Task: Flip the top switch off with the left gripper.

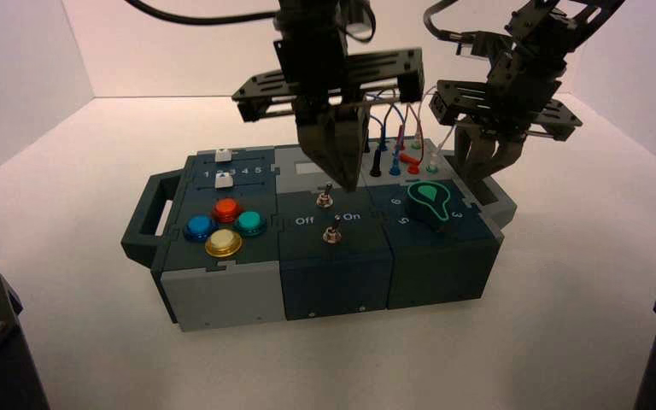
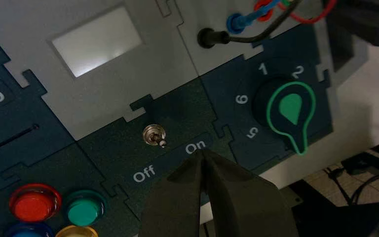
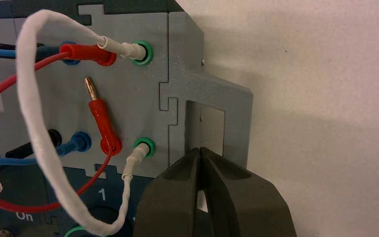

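- the left gripper (image 1: 348, 181) is hovering just beside the top switch (image 1: 325, 199) on the box (image 1: 222, 295) centre panel, fingers pressed together, gripping nothing, leaving the "on" label in view.
- the lever is leaning toward "on".
- the right gripper (image 1: 478, 175) is idling, closed, at the box's right rear corner.

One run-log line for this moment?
left gripper: shut, beside top switch, On side | switch: lever toward On, untouched | right gripper: shut, idle at box right end

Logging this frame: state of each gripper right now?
left gripper: closed, empty, tips beside the top switch on its On side.
right gripper: closed, empty, over the box's right handle.
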You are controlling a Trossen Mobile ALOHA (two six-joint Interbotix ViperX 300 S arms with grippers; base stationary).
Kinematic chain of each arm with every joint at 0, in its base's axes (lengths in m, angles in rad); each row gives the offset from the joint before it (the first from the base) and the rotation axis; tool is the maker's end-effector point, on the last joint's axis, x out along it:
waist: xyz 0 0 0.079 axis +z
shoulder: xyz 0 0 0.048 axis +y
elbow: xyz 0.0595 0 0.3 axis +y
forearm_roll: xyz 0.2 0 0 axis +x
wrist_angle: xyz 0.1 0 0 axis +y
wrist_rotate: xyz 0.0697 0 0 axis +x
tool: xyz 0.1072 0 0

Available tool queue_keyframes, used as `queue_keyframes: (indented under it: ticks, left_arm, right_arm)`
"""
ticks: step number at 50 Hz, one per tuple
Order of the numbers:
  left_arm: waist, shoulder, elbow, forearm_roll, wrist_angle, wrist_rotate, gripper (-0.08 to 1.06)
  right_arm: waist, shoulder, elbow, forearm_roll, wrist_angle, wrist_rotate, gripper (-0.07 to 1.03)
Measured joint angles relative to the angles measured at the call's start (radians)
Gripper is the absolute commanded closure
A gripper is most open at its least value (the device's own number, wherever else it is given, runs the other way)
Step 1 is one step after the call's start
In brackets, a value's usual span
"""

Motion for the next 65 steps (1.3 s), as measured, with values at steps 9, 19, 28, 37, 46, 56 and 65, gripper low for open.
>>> queue_keyframes:
  ticks: [9,19,28,37,46,56,65]
  left_arm:
    - [0.008,0.006,-0.005,0.003,-0.006,0.0,1.01]
    - [0.035,0.006,-0.008,0.017,-0.009,0.0,1.01]
    - [0.038,0.014,-0.008,0.018,-0.011,0.0,1.01]
    - [0.038,0.026,-0.008,0.017,-0.011,0.0,1.01]
    - [0.038,0.031,-0.008,0.023,-0.014,0.0,1.01]
    - [0.051,0.031,-0.002,0.029,-0.018,0.0,1.01]
    - [0.063,0.015,0.028,0.029,-0.032,0.0,1.01]
  right_arm:
    - [0.0,0.0,0.0,-0.002,-0.002,0.0,0.99]
    - [0.002,0.0,0.0,-0.002,-0.003,-0.003,0.99]
    - [0.002,0.0,0.0,-0.003,-0.005,-0.005,0.99]
    - [0.0,0.0,0.0,-0.003,-0.006,-0.005,0.99]
    - [0.002,0.0,0.0,-0.003,-0.006,-0.005,0.99]
    - [0.002,0.0,0.0,-0.003,-0.006,-0.006,0.99]
    - [0.003,0.0,0.0,-0.003,-0.008,-0.005,0.99]
